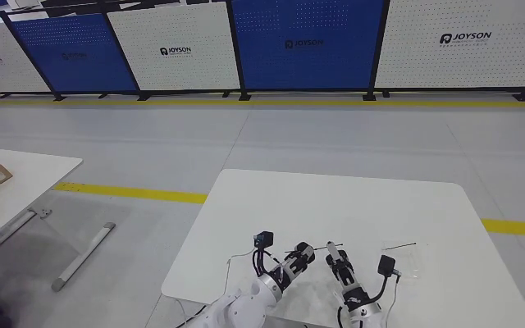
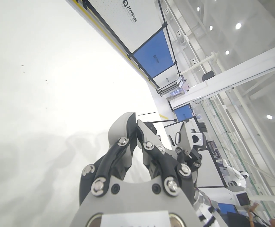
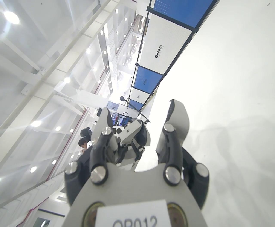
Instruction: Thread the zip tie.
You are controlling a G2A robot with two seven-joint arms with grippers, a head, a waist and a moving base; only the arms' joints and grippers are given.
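Pegboard panels [image 1: 308, 41], blue and white, black-framed: row far ahead of the left gripper [image 1: 303, 248]. Grey floor [image 1: 328, 135], yellow line [image 1: 131, 193]: between. Second white table [image 1: 33, 176]: well to its left. Round ceiling lights [image 3: 9, 17].

Left gripper [image 2: 136, 120] pinched on a black zip tie [image 2: 165, 121] above the white table [image 2: 64, 64]; second tie [image 2: 146, 113] lying beyond.

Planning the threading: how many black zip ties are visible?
2: one thin black plastic zip tie in the left gripper, a second zip tie lying rightward on the white table.
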